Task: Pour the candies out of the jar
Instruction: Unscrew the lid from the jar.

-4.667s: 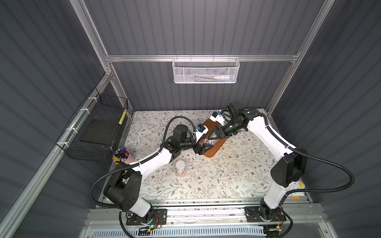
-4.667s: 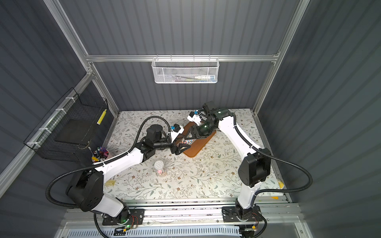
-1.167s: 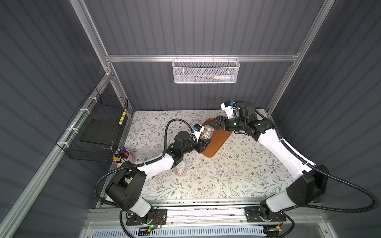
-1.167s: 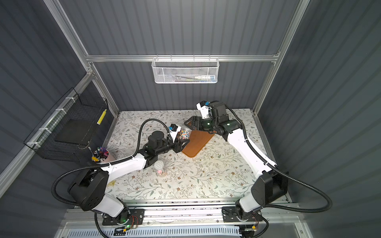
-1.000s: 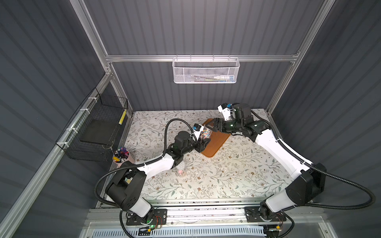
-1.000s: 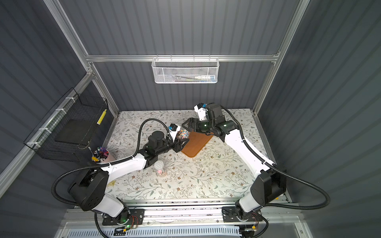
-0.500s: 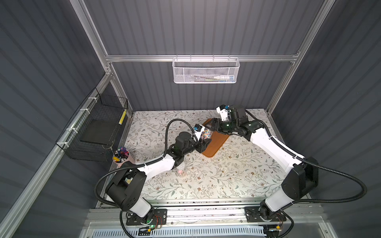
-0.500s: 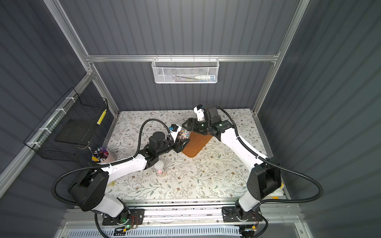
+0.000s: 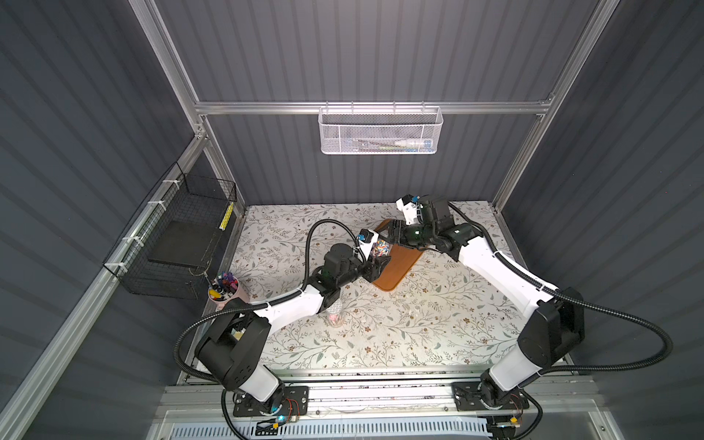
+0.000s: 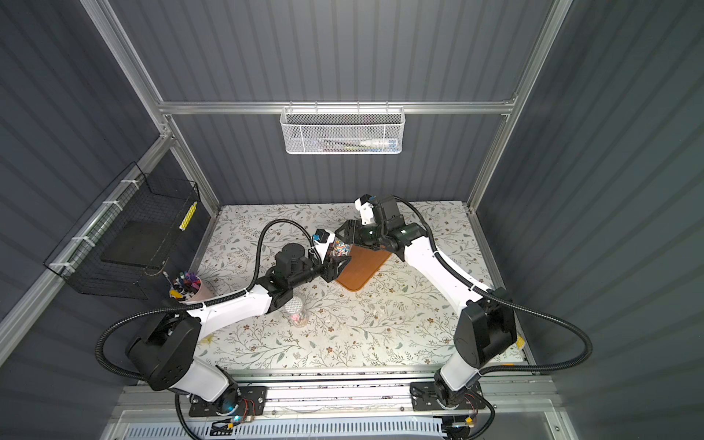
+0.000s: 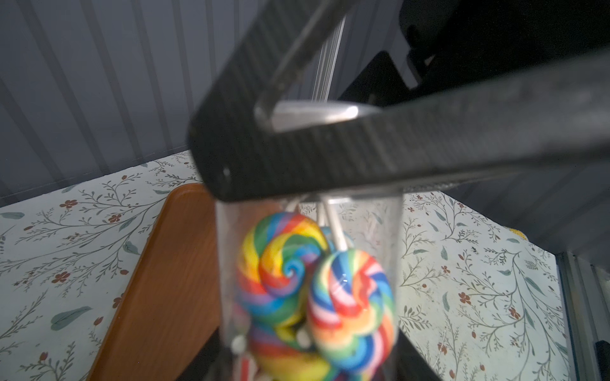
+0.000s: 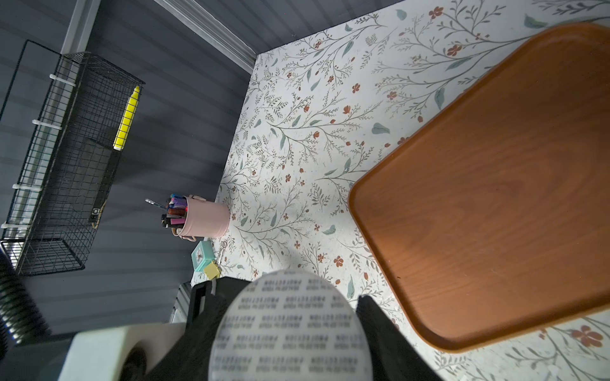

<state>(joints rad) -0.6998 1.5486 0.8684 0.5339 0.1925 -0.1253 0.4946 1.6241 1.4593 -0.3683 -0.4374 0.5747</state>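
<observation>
The jar [image 9: 381, 249] of candies [image 11: 313, 290] is still clamped by the left end effector [image 9: 381, 261]. Its lid [image 11: 313, 112] is now straddled by the right end effector [image 9: 391, 232], though whether it is gripped cannot be told.

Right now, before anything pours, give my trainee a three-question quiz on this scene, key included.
1. True or false: the lid is off the jar.
2. Which gripper holds the jar's body? A left; B right.
3. Fill in: the pink cup holds ___.
Key: 1 false; 2 A, the left gripper; 3 markers.
</observation>
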